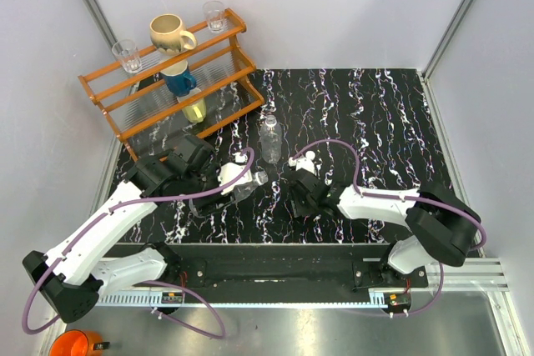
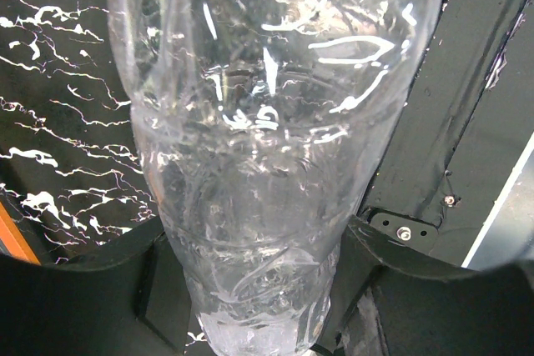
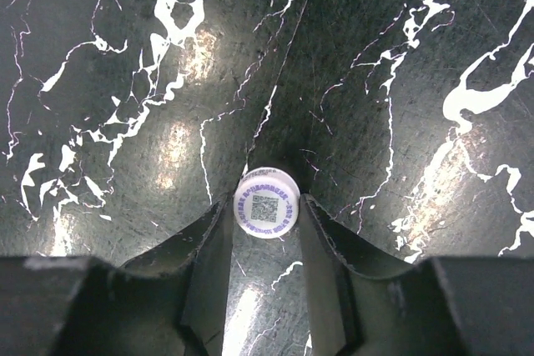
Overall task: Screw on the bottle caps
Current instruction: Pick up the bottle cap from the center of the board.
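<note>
Bottles total two: upright bottle (image 1: pixel 269 142), held bottle (image 2: pixel 250 164); one cap (image 3: pixel 267 203).

Clear ribbed bottle (image 2: pixel 250 164) — white cap (image 3: pixel 267 203) flat

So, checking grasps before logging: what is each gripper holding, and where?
Left gripper: a bottle, by its body. Right gripper: fingertips flank a cap; grip unclear.

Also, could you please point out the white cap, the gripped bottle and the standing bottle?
white cap (image 3: pixel 267 204): right wrist view, middle of its labelled top.
gripped bottle (image 2: pixel 267 164): left wrist view, middle of its clear body.
standing bottle (image 1: pixel 270 143): top view, on its body.
</note>
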